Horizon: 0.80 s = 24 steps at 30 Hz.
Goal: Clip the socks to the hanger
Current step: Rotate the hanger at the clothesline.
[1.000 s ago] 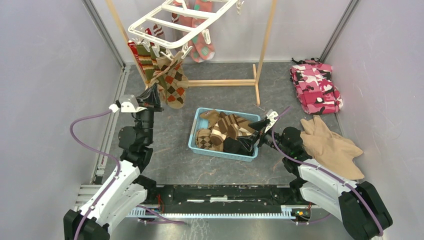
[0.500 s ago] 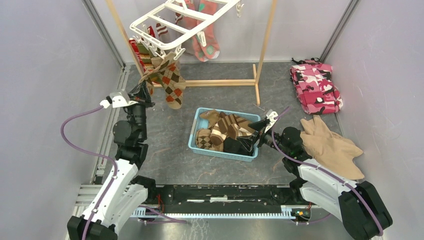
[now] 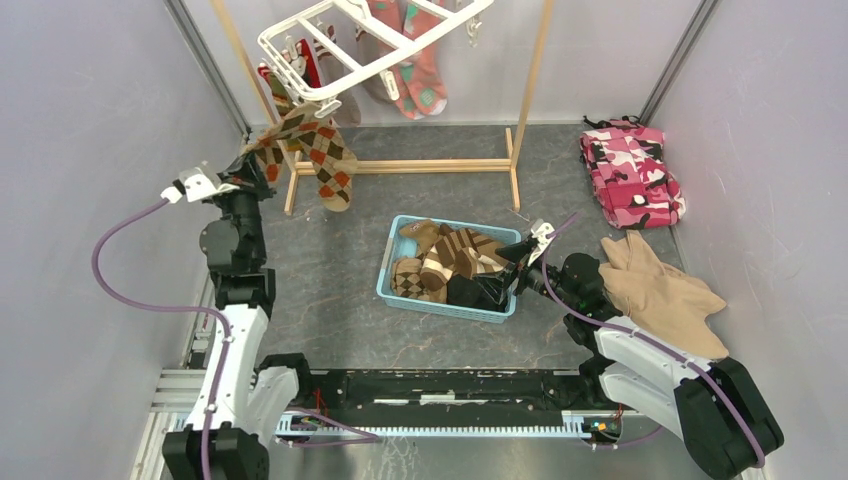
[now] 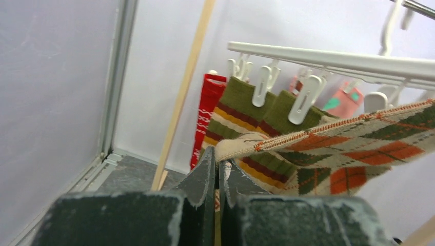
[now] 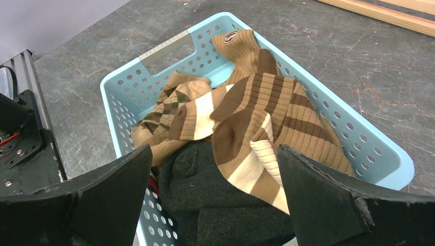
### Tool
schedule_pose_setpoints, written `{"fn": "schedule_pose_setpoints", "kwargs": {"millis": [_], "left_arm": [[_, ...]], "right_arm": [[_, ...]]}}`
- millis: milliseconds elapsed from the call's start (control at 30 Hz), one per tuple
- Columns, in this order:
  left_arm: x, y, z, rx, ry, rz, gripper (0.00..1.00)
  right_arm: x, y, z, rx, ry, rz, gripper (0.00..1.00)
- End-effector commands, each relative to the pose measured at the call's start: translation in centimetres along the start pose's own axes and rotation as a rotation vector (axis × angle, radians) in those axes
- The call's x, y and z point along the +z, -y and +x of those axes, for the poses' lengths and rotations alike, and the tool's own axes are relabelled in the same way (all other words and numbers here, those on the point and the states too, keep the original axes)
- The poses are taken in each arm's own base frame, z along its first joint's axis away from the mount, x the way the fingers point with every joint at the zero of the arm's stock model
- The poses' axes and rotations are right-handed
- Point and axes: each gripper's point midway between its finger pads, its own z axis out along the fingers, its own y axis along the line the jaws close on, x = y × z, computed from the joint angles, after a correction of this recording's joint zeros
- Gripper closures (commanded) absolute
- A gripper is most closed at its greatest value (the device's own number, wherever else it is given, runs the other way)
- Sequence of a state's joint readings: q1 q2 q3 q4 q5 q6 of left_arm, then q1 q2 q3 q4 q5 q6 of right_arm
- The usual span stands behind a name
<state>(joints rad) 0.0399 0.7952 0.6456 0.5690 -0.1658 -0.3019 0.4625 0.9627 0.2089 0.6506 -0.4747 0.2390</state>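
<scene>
The white hanger (image 3: 340, 45) hangs tilted at the back, with several socks clipped to it. An argyle sock (image 3: 315, 150) hangs from a clip at its near left corner and is drawn out to the left. My left gripper (image 3: 252, 168) is shut on that sock's cuff; in the left wrist view the gripper (image 4: 218, 160) pinches the cream edge of the argyle sock (image 4: 354, 148) below the hanger's bar (image 4: 328, 57). My right gripper (image 3: 512, 268) is open over the basket's right end. In the right wrist view it (image 5: 215, 169) is empty above a black sock (image 5: 205, 200) and a brown striped sock (image 5: 267, 118).
The light blue basket (image 3: 395, 290) holds several socks mid-floor. The wooden frame stand (image 3: 440, 165) carries the hanger. A pink camouflage cloth (image 3: 630, 175) and a beige cloth (image 3: 665, 295) lie at the right. Walls close in on the left, right and back.
My left gripper has moved left and back with the argyle sock's cuff, stretching the sock sideways. The hanger has swung and tilted with it. The right arm has not moved.
</scene>
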Motion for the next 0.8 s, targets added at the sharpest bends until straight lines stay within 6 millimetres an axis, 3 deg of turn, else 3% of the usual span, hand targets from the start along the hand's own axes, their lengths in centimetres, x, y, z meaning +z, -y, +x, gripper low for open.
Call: {"fn": "schedule_pose_setpoints", "kwargs": {"millis": [0,167,367,767], "left_arm": [[1.6,-1.0,-2.2,-0.079,0.032,-0.001,0.98],[3.2,-3.9,-2.6,-0.142,0.033,-0.009,0.98],[5.1,-3.9,-2.2,-0.162,0.004,0.036,0.98],[8.1,-4.2,0.6,-0.222,-0.075,0.083,0.98]], "right_arm": [[0.2,-0.4,-1.4,-0.026,0.047,-0.027,0.02],[0.1,-0.5,-1.5,-0.028,0.05,-0.029,0.02],[0.2,-0.6,-1.5,-0.028,0.049,-0.035,0.02],[0.4,-0.9,-1.2,-0.015,0.038,-0.062,0.02]]}}
